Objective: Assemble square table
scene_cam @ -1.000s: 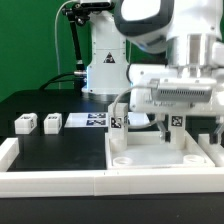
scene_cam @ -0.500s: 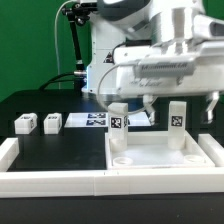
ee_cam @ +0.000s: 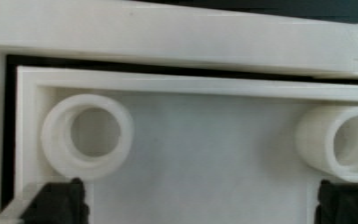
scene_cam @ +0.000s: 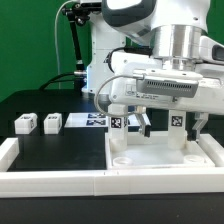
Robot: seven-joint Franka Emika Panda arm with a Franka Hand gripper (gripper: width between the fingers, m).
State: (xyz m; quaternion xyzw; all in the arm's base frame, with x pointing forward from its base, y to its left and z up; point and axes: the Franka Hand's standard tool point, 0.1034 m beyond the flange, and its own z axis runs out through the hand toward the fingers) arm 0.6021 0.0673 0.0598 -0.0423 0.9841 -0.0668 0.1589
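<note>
Gripper [ee_cam: 197, 198] wide open, holding nothing; square table [scene_cam: 160, 160] directly beneath, rim near fingertips.

Exterior view is sitting low at the desk [scene_cam: 60, 150] edge, facing the arm [scene_cam: 180, 45]; wrist view is looking closely down onto the same square table [scene_cam: 160, 162]

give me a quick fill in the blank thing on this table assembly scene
1. The gripper hangs over the square tabletop with its jaws ___.
2. At the exterior view's left, ___ loose leg blocks lie on the black table.
3. The marker board lies between those blocks and the square ___.

Missing words: open; two; tabletop
</note>
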